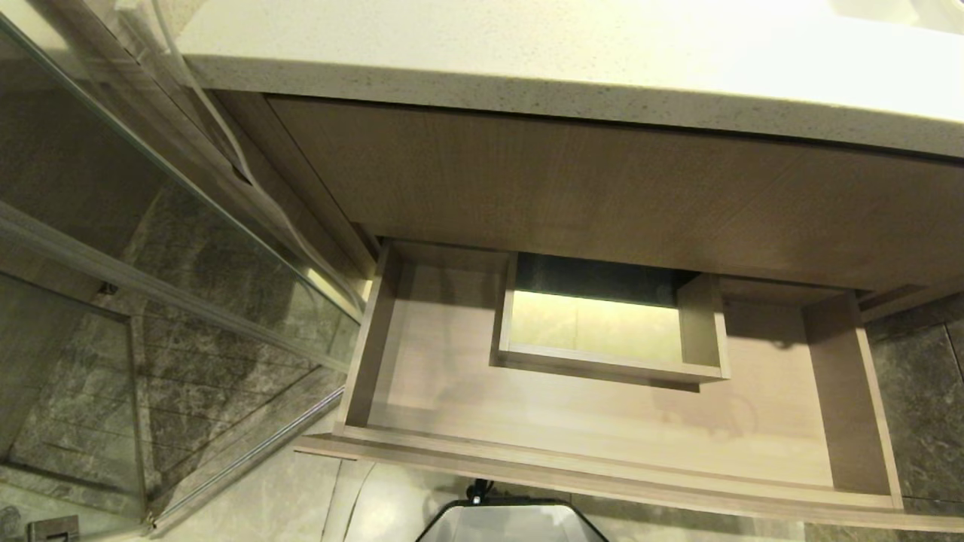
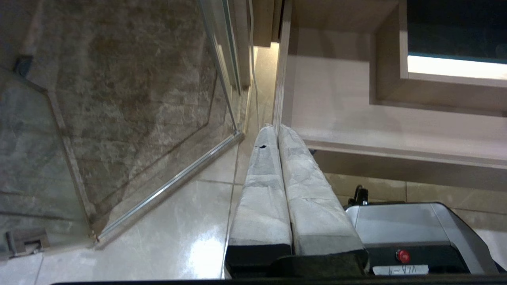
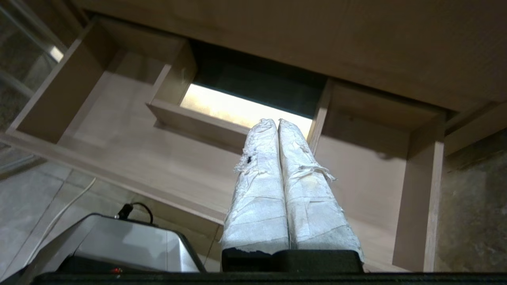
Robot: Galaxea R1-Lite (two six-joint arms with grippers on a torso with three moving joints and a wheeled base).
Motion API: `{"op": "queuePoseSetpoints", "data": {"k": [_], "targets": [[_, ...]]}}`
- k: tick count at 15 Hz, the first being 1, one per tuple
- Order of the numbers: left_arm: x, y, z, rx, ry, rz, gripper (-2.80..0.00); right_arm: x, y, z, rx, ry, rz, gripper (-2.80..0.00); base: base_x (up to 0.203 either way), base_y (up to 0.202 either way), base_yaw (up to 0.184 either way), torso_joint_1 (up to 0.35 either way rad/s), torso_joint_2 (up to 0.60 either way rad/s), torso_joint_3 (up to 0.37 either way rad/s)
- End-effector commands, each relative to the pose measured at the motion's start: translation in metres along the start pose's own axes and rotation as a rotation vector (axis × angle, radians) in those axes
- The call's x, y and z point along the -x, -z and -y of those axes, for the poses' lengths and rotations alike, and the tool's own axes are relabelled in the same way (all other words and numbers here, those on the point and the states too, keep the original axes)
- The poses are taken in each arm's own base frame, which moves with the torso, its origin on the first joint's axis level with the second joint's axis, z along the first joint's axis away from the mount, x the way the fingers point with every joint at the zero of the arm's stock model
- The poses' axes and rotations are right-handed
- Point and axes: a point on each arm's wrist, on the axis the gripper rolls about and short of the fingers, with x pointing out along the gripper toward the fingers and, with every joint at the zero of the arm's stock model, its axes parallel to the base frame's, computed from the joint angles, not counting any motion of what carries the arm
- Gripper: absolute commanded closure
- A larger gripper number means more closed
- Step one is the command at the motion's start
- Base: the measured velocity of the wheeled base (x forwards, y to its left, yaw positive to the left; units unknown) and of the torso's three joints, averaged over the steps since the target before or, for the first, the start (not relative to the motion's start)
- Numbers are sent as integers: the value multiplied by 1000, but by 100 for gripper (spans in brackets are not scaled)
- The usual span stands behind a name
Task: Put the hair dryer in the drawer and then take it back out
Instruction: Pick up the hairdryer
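Stone top: a pale speckled table [image 1: 527, 53] caps the vanity, overhanging the wood panel [image 1: 565, 181] beneath it.
Drawer: the wide light-wood drawer [image 1: 602, 482] stands pulled out towards the robot, its floor bare in every view, so it is ready to receive something.
Cutout: a boxed rectangular cutout [image 1: 602, 365] at the back of the drawer probably leaves room for plumbing; a load belongs on the floor around it.
Glass: a shower screen [image 1: 188, 301] stands just beside the drawer's left end.
Right gripper [image 3: 277, 122]: hangs above the drawer, padded fingers pressed together, holding nothing.
Left gripper [image 2: 275, 128]: near the drawer's left front corner, fingers likewise together and empty.
Hair dryer: not in any view; its place cannot be told.
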Motion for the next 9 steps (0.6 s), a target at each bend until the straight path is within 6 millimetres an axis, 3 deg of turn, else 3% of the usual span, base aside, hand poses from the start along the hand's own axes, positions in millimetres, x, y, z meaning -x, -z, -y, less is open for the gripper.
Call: {"op": "queuePoseSetpoints", "data": {"k": [1,3,9], "targets": [[0,0,0,0,-1,2,0,2,12,-2,-19,-2,-2,0,0,0,0,0,0,0],[0,0,0,0,0,2,0,2,12,-2,-26,-3,-5,0,-2,3,-47,5,2,2],[0,0,0,0,0,1,0,2,12,-2,-28,-5,-8,0,0,7,-168,4,3,1]]}}
